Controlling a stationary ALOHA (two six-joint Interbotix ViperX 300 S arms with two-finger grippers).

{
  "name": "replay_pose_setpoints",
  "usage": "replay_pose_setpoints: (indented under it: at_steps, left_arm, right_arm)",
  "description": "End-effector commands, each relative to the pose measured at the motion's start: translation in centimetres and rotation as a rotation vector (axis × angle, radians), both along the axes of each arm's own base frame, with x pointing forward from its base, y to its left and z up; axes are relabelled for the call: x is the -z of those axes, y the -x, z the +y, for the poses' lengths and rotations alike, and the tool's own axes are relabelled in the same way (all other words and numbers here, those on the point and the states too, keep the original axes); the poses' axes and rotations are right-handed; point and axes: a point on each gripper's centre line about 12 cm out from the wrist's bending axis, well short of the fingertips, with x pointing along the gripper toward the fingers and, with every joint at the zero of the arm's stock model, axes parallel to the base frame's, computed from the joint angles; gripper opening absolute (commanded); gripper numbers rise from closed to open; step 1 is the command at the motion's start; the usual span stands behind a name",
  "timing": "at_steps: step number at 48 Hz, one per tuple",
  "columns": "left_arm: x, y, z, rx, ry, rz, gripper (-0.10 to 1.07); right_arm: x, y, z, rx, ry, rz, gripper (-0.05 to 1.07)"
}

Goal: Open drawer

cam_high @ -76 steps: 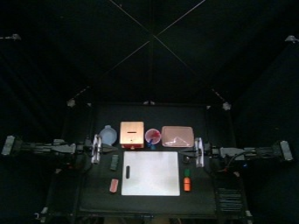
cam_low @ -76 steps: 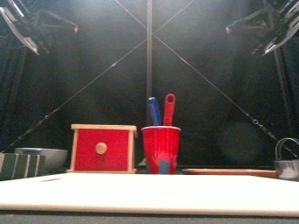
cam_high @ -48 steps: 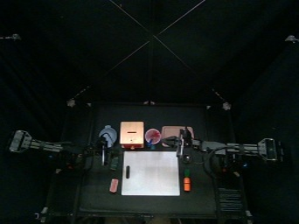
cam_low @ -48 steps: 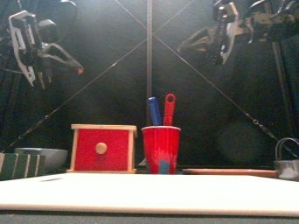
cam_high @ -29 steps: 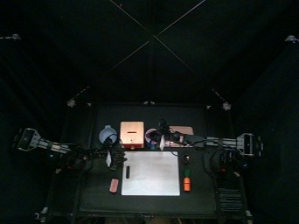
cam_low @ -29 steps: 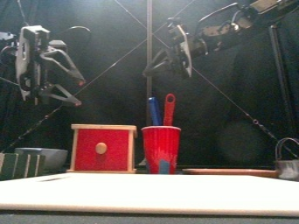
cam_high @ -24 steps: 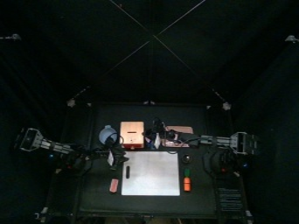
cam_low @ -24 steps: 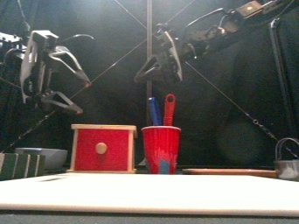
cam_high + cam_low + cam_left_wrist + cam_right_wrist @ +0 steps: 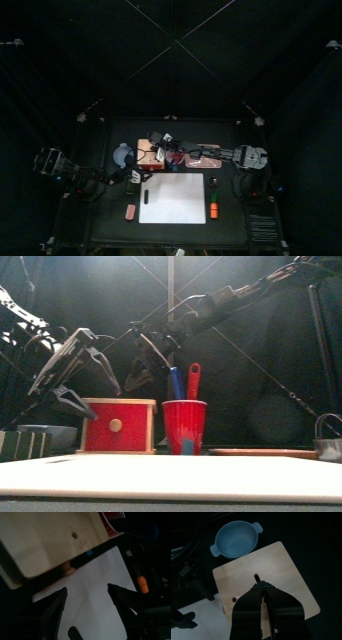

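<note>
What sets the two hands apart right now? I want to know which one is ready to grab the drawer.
The left hand has its jaws spread wide, while the right hand has its jaws pressed together. In the front view, the left hand hangs low beside the drawer; the right hand hovers higher, above it. Both are near the drawer and hold nothing.

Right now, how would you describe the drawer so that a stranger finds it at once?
Start at the big white sheet on the table. Behind its left back corner stands the drawer, a small wooden box beside the red cup. Only it has a red front with a pale round knob.
</note>
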Motion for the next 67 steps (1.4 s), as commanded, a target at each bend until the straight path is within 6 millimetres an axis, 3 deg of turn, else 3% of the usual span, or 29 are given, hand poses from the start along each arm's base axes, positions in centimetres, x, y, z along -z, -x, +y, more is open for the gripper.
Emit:
replay_pose_setpoints:
  at_steps: [1,18,34,47,67]
  left_arm:
    - [-0.6,-0.8,0.4,-0.045,-0.004,-0.029,0.98]
    - [-0.2,-2.4,1.3,-0.116,0.002,-0.021,0.98]
    - [1.7,-2.5,2.2,-0.198,0.036,0.037,0.98]
    - [1.8,-3.3,2.9,-0.235,0.049,0.034,0.95]
    - [2.2,-3.2,2.6,-0.236,0.083,0.049,0.66]
  right_arm:
    - [-2.2,-0.6,-1.2,0.015,0.022,-0.044,0.04]
    - [0.4,-1.1,-3.2,0.044,-0.001,0.023,0.04]
    - [1.2,-0.8,-3.2,0.04,-0.009,0.082,0.04]
    - [1.7,-0.9,-2.9,0.031,-0.004,0.093,0.04]
    - [1.8,-0.8,-2.9,0.03,-0.001,0.099,0.04]
